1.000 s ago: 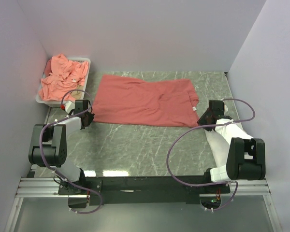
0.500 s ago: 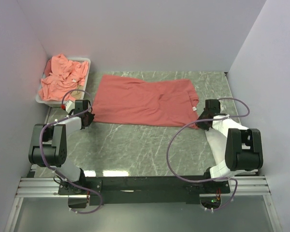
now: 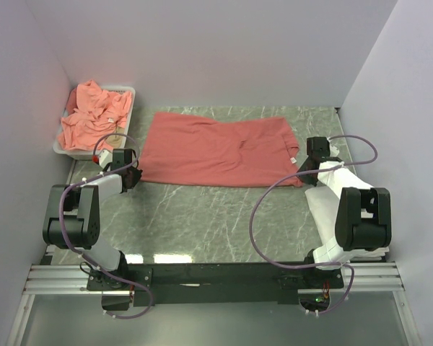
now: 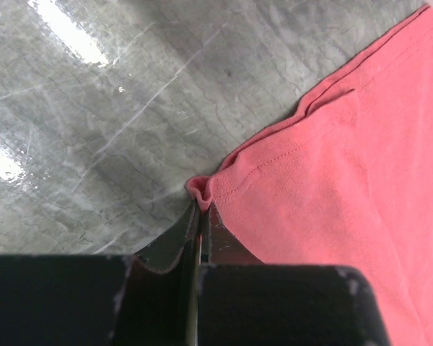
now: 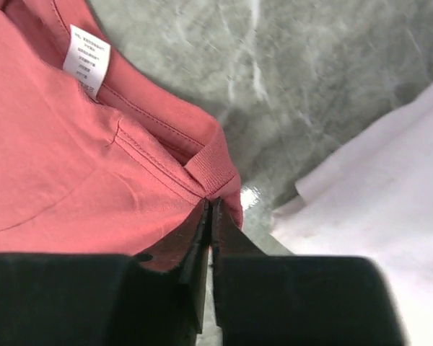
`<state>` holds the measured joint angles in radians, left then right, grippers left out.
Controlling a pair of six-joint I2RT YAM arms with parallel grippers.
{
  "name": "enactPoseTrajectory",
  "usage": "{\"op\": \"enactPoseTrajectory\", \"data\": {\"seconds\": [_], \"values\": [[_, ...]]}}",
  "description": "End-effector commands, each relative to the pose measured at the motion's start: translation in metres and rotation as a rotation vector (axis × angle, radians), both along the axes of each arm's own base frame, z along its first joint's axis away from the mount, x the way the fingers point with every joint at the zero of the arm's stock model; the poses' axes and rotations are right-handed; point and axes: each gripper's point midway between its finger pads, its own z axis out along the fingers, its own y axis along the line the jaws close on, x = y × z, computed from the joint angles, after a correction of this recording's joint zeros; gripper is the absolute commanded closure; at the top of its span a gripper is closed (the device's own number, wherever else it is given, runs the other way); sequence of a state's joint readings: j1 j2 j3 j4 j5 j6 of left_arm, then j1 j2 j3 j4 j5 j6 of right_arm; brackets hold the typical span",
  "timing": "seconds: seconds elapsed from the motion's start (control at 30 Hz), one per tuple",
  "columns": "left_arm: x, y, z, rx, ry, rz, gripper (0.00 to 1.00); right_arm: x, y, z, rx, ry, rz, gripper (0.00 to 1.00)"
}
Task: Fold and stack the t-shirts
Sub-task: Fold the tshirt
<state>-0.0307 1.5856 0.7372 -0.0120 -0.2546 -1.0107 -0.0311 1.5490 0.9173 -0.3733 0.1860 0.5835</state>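
Left of the spread t-shirt [image 3: 216,150], beyond its far corner, a white plastic tray [image 3: 119,87] holds a crumpled heap of salmon-pink shirts [image 3: 90,119], soft and rumpled, spilling over the rim. At the spread t-shirt's near left corner, the left gripper [image 4: 200,206] has its dark fingers pressed together on the stitched hem, which bunches into a small raised fold at the tips. The t-shirt itself is coral-red cotton, lying flat and wide across the grey-green marbled table [image 3: 202,216], roughly rectangular with shallow creases and a double line of stitching along its edges. At its right end, a small white printed label [image 5: 86,59] sits inside the neck. Just near of that label, the right gripper [image 5: 210,206] pinches the ribbed edge of the shirt with its fingers closed tight on the cloth. Right of the t-shirt, touching nothing of it, a plain white garment [image 5: 390,166] lies smooth on the glossy table top.
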Motion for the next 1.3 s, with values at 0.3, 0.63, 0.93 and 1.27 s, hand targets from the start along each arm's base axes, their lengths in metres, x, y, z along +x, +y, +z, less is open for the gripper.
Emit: {"op": "enactPoseTrajectory", "data": {"seconds": [0.3,0.63,0.93,1.27], "values": [[0.013,-0.001,0.01,0.003,-0.035,-0.012,0.99,-0.014,0.014,0.024,0.045,-0.058,0.0,0.55],[0.013,-0.001,0.012,0.001,-0.041,-0.01,0.99,-0.028,0.063,-0.021,0.199,-0.013,0.048,0.55],[0.013,0.0,0.015,0.006,-0.048,-0.009,0.99,-0.023,0.041,-0.033,0.175,-0.014,-0.046,0.51],[0.014,0.0,0.015,0.01,-0.047,-0.01,0.99,-0.021,0.021,-0.037,0.131,0.025,-0.086,0.5]]}}
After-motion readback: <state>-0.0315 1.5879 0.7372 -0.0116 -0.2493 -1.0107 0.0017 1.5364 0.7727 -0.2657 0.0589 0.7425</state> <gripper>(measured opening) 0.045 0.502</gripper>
